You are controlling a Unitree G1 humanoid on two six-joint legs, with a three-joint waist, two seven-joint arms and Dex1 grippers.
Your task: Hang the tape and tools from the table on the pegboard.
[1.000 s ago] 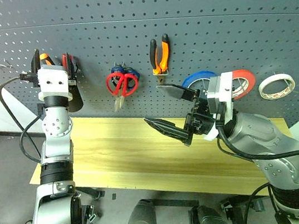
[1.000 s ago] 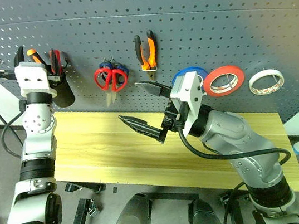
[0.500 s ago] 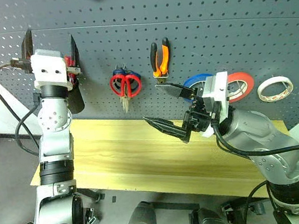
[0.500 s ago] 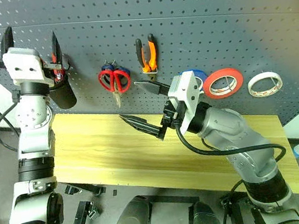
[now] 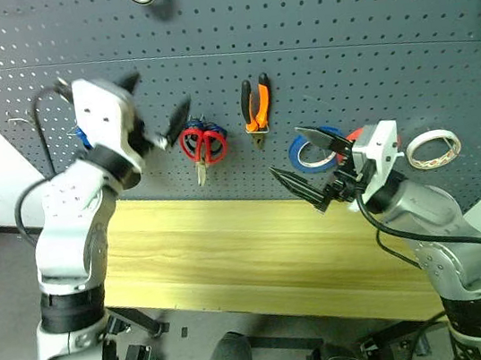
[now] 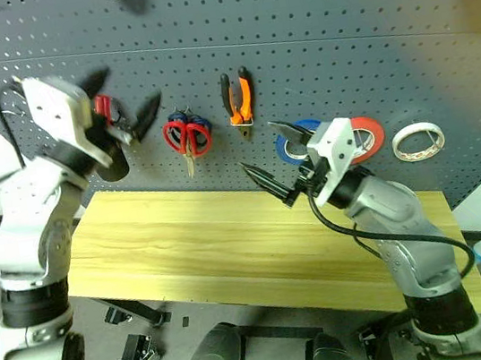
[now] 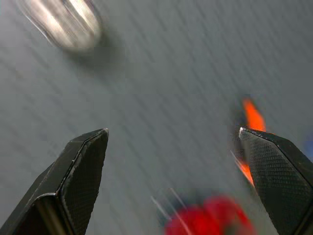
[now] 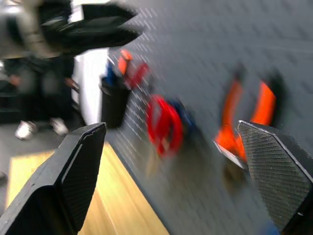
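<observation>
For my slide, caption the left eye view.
Both tools, left and right, open and empty; scissors, pliers, tape hang on the pegboard.

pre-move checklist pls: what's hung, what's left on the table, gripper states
1. Left gripper open, holding nothing: ok.
2. Right gripper open, holding nothing: ok.
3. Red-handled scissors on the pegboard: ok.
4. Pliers on a hook: ok.
5. Whitish tape on the board: ok.
6. Blue-handled screwdriver hung: cannot tell.
7. No tools visible on the table: ok.
</observation>
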